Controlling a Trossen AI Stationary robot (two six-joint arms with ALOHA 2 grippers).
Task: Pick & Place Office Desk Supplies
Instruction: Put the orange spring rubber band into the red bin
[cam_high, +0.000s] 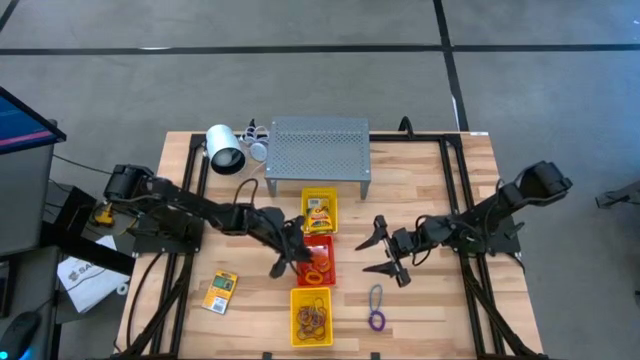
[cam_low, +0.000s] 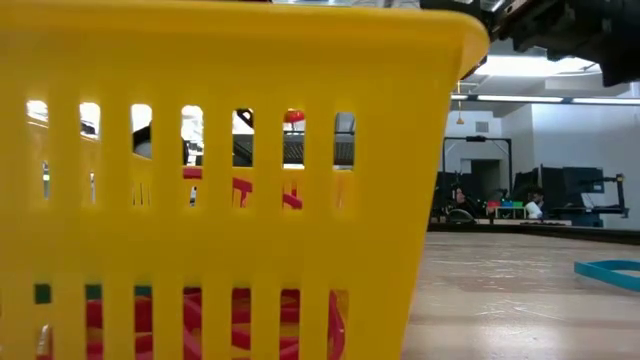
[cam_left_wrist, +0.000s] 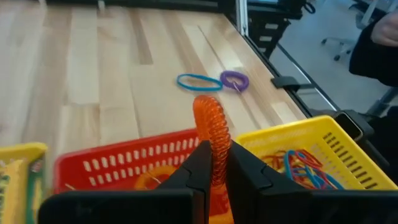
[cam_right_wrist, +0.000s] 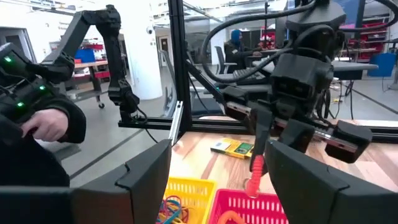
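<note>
Mid-task: left end effector (cam_left_wrist: 212, 163) pinches orange coil ring (cam_left_wrist: 211, 127) right above red tray (cam_high: 318, 262). Blue band (cam_left_wrist: 198, 81), purple ring (cam_high: 376, 320), card packet (cam_high: 220, 291) unsorted on tabletop (cam_high: 430, 310); right end effector (cam_high: 385, 253) spread, empty.

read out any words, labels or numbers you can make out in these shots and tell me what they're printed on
Nothing can be read for certain.
White paper beside the table's left edge: dark letters, too small to read.
Card packet on the table: printed, too small to read.
Card packet in the yellow tray: print blurred.
Card packet in the right wrist view: print blurred.
Neither gripper nor tray shows any lettering.
</note>
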